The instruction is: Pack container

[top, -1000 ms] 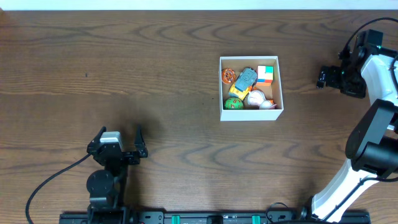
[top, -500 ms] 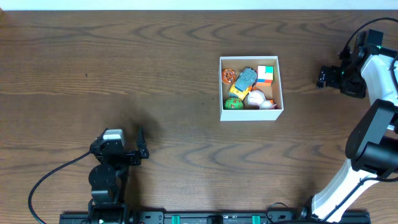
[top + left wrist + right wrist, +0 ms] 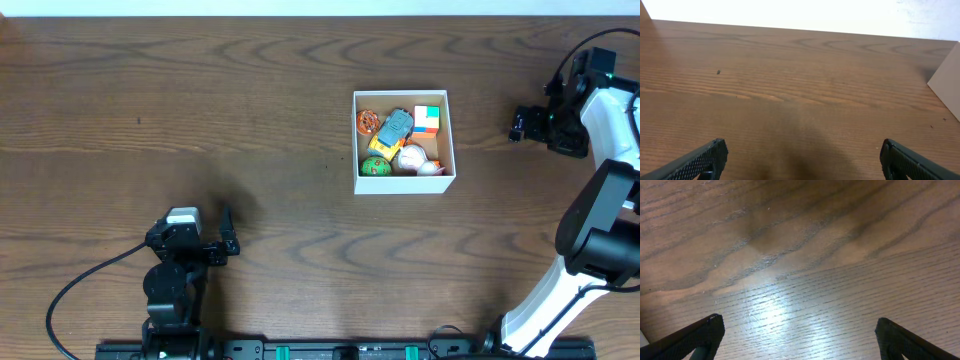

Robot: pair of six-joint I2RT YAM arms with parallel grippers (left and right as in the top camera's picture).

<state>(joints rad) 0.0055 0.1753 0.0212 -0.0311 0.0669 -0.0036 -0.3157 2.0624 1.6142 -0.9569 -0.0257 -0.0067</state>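
The container (image 3: pixel 404 184), a square white box, sits right of the table's centre. It holds several small toys, among them a yellow and blue car (image 3: pixel 393 130), a colour cube (image 3: pixel 427 119) and a green ball (image 3: pixel 375 167). My left gripper (image 3: pixel 190 230) is open and empty near the front left, far from the box. In the left wrist view its fingers (image 3: pixel 802 162) frame bare wood, and a white box wall (image 3: pixel 947 82) shows at the right edge. My right gripper (image 3: pixel 520 125) is open and empty to the right of the box. In the right wrist view the fingers (image 3: pixel 800 340) are over bare wood.
The brown wooden table (image 3: pixel 250 90) fills the view. A black cable (image 3: pixel 80 290) runs from the left arm toward the front edge. The right arm's white links (image 3: pixel 600 200) stand along the right side.
The left gripper has dipped a little. The right arm and the box have not moved.
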